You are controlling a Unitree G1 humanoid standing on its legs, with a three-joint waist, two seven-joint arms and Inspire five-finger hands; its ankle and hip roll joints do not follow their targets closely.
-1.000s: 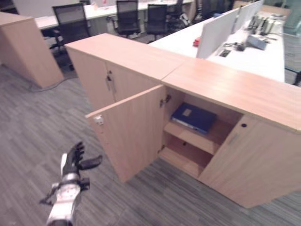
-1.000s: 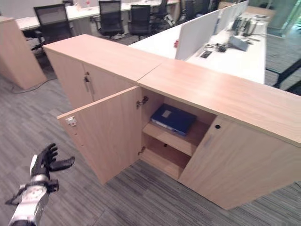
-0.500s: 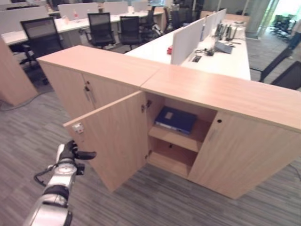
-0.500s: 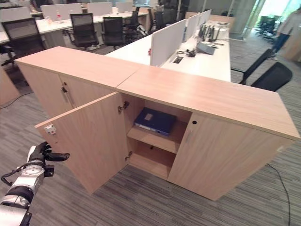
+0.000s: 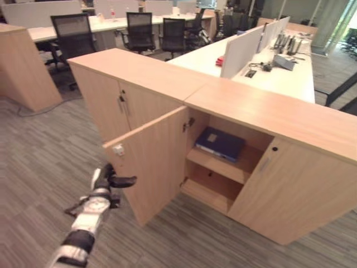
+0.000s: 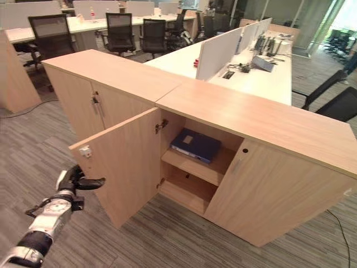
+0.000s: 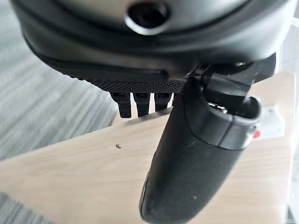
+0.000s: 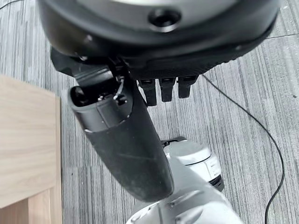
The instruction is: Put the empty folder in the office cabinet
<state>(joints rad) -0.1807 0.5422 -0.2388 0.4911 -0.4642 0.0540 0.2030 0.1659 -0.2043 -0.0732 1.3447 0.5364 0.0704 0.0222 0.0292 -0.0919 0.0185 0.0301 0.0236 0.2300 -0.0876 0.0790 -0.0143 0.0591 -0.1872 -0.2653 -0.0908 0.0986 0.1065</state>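
A blue folder [image 5: 220, 143] lies flat on the upper shelf of the open office cabinet [image 5: 268, 109]. The cabinet's left door [image 5: 156, 162] stands swung out toward me. My left hand [image 5: 106, 180] is open at the door's free edge, just below the white latch, with its thumb reaching toward the inner face. Past that left hand [image 7: 187, 163], the left wrist view shows the door's pale wood close up. My right hand [image 8: 126, 149] is open and holds nothing, with grey carpet beneath it.
A second cabinet [image 5: 122, 78] with shut doors joins the open one on the left. The right door [image 5: 290, 190] is shut. Behind are white desks with dividers [image 5: 262, 61] and black office chairs [image 5: 72, 33]. Another wooden unit [image 5: 22, 67] stands far left.
The whole view has shifted as the camera moved. My left hand has come closer to the open door's free edge. The folder stays on the shelf.
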